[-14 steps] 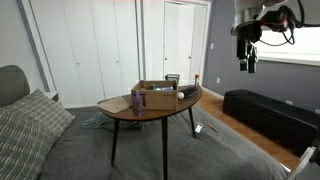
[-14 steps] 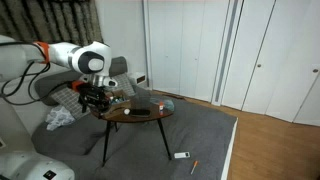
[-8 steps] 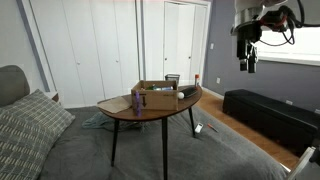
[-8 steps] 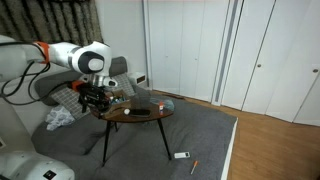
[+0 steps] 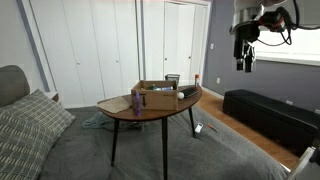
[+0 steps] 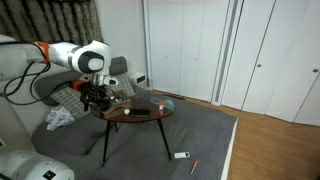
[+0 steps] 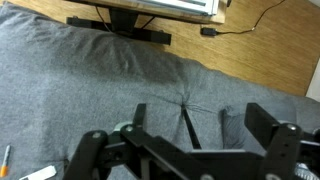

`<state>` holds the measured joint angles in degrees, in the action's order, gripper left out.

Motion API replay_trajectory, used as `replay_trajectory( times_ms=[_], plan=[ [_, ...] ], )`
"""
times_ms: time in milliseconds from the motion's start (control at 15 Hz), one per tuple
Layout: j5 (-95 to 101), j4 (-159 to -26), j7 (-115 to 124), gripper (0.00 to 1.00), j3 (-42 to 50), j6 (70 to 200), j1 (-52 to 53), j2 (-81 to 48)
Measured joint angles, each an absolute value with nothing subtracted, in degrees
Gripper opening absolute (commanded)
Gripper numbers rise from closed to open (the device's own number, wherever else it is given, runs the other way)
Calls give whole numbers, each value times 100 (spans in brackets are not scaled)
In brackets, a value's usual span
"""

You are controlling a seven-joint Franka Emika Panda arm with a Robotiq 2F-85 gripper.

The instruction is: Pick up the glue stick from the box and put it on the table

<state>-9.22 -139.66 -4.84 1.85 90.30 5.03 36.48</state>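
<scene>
The tan cardboard box (image 5: pixel 158 95) stands on the dark brown table (image 5: pixel 150 113). A small purple upright item (image 5: pixel 137 100) stands at the box's front corner. The inside of the box is only partly visible, and I cannot make out a glue stick. My gripper (image 5: pixel 242 66) hangs high in the air, well away from the table and apart from everything. In an exterior view the gripper (image 6: pixel 97 103) appears beside the table (image 6: pixel 140 114). In the wrist view the gripper (image 7: pixel 200 125) is open and empty, with grey carpet and a thin black leg below it.
A long black bench (image 5: pixel 268 112) stands by the window wall. A couch with a grey pillow (image 5: pixel 25 130) is in the near corner. A white item (image 6: pixel 182 155) and an orange pen (image 6: pixel 194 166) lie on the carpet. White closet doors (image 5: pixel 95 50) line the back.
My gripper has shifted very slightly sideways in the air. Nothing on the table has moved.
</scene>
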Motion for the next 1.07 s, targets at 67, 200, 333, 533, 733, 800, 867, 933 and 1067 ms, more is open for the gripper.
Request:
replay_trajectory(
  times_ms=[67, 200, 333, 533, 733, 800, 867, 933, 1067],
  plan=[
    [-1001, -13898, -469, 100, 132, 9155, 513, 3571],
    [-1265, -13644, -282, 100, -49, 9448, 559, 3282],
    [-1558, -13280, 66, 100, -294, 9679, 605, 2849],
    [-1755, -12634, 714, 100, -683, 10128, 649, 2083],
    [-1740, -12025, 1455, 100, -956, 10722, 649, 1310],
    [-1717, -11837, 1698, 100, -1015, 10929, 649, 1064],
    [-1690, -11662, 1953, 100, -1066, 11140, 649, 825],
    [-1659, -11494, 2219, 100, -1109, 11369, 653, 592],
    [-1532, -11200, 2748, 100, -1153, 11848, 691, 159]
  ],
)
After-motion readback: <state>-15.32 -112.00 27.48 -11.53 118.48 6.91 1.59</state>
